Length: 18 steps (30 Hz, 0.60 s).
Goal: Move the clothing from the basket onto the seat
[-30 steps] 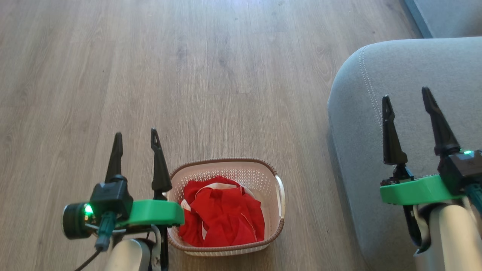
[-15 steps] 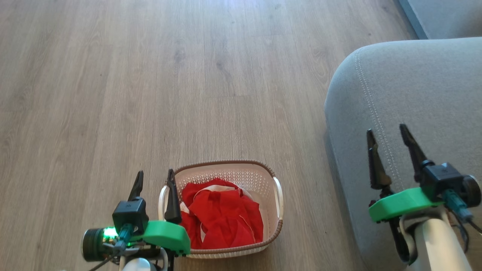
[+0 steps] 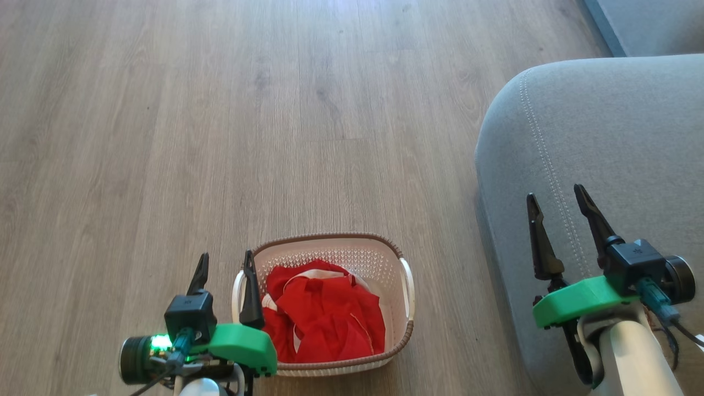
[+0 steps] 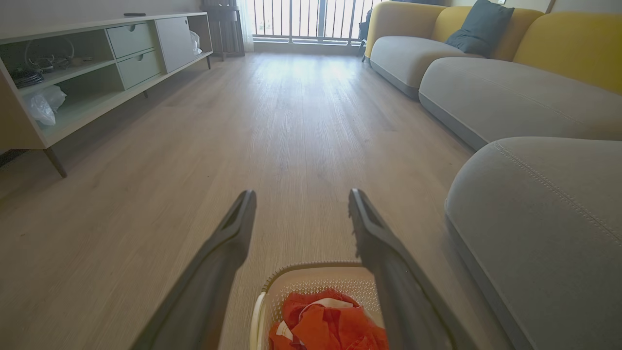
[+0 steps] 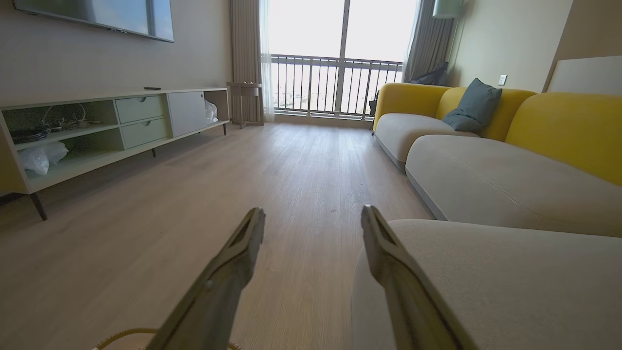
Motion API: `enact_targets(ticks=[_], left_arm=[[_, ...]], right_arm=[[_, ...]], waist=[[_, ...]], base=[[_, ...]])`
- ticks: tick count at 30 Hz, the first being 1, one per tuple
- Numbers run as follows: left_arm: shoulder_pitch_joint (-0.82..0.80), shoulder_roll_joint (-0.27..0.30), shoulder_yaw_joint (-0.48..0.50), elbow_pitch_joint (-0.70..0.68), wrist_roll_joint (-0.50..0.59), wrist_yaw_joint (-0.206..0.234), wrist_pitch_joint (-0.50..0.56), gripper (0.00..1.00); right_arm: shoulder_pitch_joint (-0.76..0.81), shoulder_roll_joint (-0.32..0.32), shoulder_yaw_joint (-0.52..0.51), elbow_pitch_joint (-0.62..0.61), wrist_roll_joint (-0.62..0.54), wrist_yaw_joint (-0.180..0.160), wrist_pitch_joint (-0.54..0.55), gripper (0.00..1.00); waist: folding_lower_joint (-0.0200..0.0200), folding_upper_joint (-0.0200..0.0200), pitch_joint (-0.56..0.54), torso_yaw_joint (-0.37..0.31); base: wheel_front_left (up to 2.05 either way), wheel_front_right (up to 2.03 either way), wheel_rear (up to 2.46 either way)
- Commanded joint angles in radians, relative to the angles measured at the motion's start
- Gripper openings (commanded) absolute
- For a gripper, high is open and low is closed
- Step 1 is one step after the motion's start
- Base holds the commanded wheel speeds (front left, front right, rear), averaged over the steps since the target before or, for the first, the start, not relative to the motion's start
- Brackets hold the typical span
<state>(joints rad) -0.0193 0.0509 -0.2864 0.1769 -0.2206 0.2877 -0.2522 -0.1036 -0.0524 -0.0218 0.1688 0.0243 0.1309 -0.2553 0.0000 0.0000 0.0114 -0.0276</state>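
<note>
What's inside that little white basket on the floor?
Crumpled red clothing with white trim fills the basket. Its far perforated wall shows, but the clothing covers most of its bottom, so anything underneath is hidden.

crumpled red clothing [image 3: 324, 322] fills the cream basket [image 3: 404, 335] on the floor beside the grey seat [image 3: 605, 137].
</note>
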Motion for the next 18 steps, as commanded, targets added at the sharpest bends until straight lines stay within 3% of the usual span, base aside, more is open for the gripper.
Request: enact_targets(ticks=[1, 11, 18], left_arm=[[-0.039, -0.001, 0.037, -0.029, -0.013, 0.000, -0.010, 1.00], [-0.039, -0.001, 0.031, -0.019, -0.005, 0.007, -0.010, 1.00], [-0.076, -0.001, -0.004, 0.039, 0.018, 0.012, -0.010, 1.00]], right_arm=[[-0.031, -0.002, 0.027, -0.032, -0.014, 0.000, -0.006, 1.00], [-0.031, -0.006, 0.025, -0.040, -0.022, 0.000, -0.006, 1.00], [-0.050, -0.022, 0.018, -0.051, -0.014, 0.000, -0.006, 1.00]], waist=[[0.0000, 0.0000, 0.001, 0.001], [0.0000, 0.0000, 0.029, -0.002], [0.0000, 0.0000, 0.142, -0.017]], base=[[0.00, 0.00, 0.00], [0.00, 0.00, 0.00], [0.00, 0.00, 0.00]])
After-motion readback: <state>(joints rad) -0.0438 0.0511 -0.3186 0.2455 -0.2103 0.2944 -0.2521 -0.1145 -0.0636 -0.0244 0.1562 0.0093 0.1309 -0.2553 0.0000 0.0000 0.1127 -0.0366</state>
